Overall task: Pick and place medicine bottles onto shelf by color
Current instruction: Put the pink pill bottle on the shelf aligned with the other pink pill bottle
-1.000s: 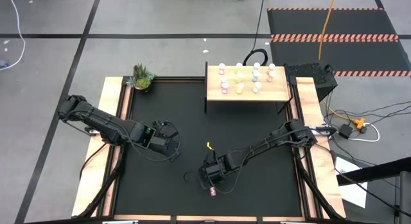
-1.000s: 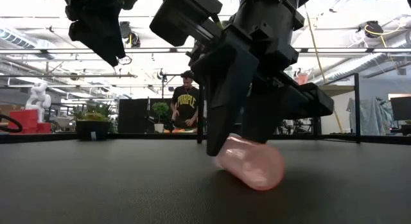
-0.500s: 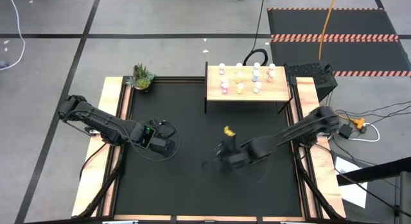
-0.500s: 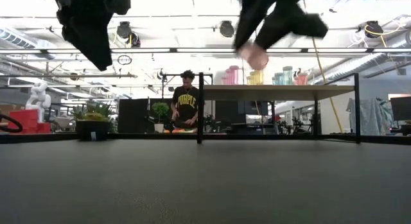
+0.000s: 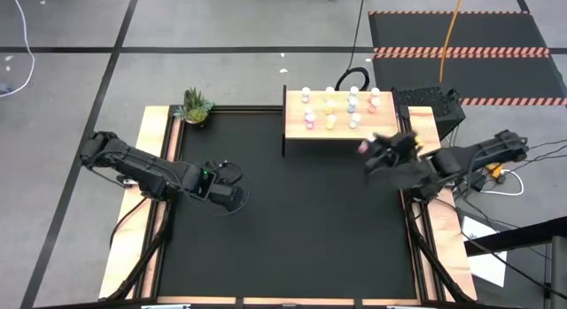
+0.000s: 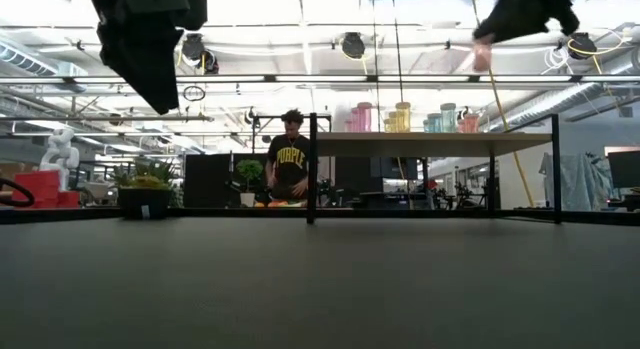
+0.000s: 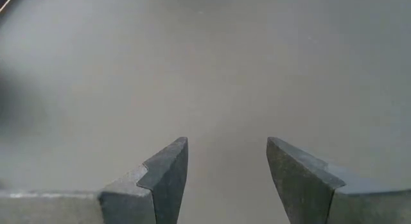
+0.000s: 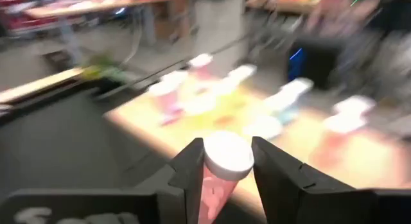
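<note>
While the left gripper (image 5: 232, 197) hovers open over the black table (image 5: 292, 220), the right gripper (image 8: 223, 165) clamps a pink bottle (image 8: 221, 166), cap forward, just short of the shelf (image 5: 341, 132), whose pink bottles lie ahead.

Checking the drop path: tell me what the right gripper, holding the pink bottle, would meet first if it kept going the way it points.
The right gripper, shut on the white-capped pink bottle, points at the pale wooden shelf. It would probably first meet the bottles standing there, though blur leaves depth unclear.
</note>
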### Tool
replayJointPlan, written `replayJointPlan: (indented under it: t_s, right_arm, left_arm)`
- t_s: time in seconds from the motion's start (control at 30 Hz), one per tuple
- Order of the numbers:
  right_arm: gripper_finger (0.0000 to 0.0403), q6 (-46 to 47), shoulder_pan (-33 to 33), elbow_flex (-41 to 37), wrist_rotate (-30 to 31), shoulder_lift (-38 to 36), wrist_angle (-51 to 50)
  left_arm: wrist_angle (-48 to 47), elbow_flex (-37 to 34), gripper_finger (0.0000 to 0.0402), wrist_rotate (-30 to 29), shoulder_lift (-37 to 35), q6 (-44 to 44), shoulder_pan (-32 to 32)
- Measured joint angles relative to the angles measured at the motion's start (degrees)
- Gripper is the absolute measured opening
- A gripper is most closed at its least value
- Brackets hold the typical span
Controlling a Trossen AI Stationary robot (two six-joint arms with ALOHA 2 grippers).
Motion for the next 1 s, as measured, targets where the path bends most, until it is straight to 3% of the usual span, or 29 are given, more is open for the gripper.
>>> replayJointPlan:
  t_s: [0.13,0.27,0.53,0.8,1.0]
  right_arm:
    - [0.0111,-14.6,-4.8,-6.9,7.0,-9.8,4.6]
    - [0.0111,-23.2,-13.0,-12.2,5.9,-16.7,9.9]
    - [0.0111,-44.8,-30.7,-21.0,-13.8,-20.3,31.5]
    - [0.0111,-45.4,-49.6,-22.9,-35.3,-19.3,32.0]
    - [0.0111,-47.7,-58.8,-22.9,-45.0,-16.4,34.9]
  left_arm:
    - [0.1,0.0,0.0211,0.0,0.0,0.2,2.6]
    - [0.6,0.0,0.0212,0.0,0.0,0.2,5.9]
    - [6.0,0.0,0.0212,0.1,0.0,4.1,12.2]
    - [7.3,0.0,0.0212,0.7,0.0,4.4,13.8]
    - [7.3,0.0,0.0212,0.7,0.0,4.2,13.8]
